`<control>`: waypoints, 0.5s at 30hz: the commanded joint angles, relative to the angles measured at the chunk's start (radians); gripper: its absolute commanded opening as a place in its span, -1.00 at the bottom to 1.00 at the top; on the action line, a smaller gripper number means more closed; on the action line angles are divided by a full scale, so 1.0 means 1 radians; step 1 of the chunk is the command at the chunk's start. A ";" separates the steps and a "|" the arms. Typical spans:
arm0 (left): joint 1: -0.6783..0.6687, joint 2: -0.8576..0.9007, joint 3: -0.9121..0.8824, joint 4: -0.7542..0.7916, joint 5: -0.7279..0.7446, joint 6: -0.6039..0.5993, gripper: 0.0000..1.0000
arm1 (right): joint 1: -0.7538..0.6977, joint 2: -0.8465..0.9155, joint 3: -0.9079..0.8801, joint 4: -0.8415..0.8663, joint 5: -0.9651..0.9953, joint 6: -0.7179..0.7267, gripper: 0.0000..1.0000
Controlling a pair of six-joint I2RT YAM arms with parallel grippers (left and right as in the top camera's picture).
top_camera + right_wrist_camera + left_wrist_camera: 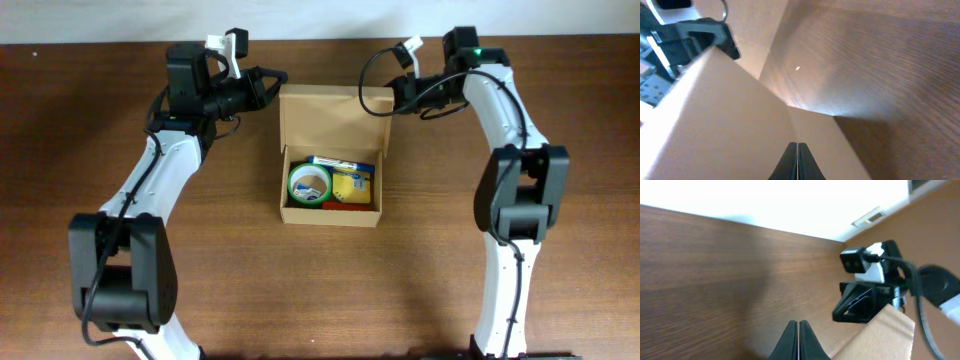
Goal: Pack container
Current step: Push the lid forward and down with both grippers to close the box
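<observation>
The container (331, 212), a tan cardboard box, sits open at the table's middle with its flap lid (333, 118) raised at the back. Inside lie a green tape roll (308, 185), a blue and yellow packet (348, 180) and something red (345, 205). My left gripper (276, 79) is shut and empty at the flap's back left corner; in the left wrist view its fingers (797, 341) are just left of the flap (882, 335). My right gripper (386, 100) is shut at the flap's back right corner; its fingers (797, 161) rest against the cardboard (715, 120).
The brown wooden table (553, 302) surrounds the box. Its far edge meets a white wall (320, 15) just behind both grippers. Each wrist view shows the other gripper across the flap: the right one in the left wrist view (865, 297), the left one in the right wrist view (690, 35).
</observation>
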 commanded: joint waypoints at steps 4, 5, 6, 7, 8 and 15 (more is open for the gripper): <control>-0.008 -0.067 0.011 -0.072 0.044 0.102 -0.96 | 0.003 -0.122 -0.004 -0.120 0.052 -0.134 -0.92; -0.008 -0.075 0.011 -0.092 0.045 0.116 -0.96 | 0.006 -0.131 -0.004 -0.149 0.071 -0.154 -0.92; -0.008 -0.081 0.011 -0.109 0.045 0.131 -0.96 | 0.009 -0.138 -0.004 -0.176 0.091 -0.172 -0.92; -0.008 -0.089 0.011 -0.132 0.045 0.148 -0.96 | 0.013 -0.145 -0.004 -0.206 0.114 -0.190 -0.92; -0.008 -0.097 0.011 -0.156 0.045 0.163 -0.96 | 0.020 -0.150 -0.004 -0.240 0.142 -0.211 -0.92; -0.009 -0.145 0.011 -0.322 0.040 0.270 -0.96 | 0.074 -0.157 -0.004 -0.438 0.300 -0.309 -0.93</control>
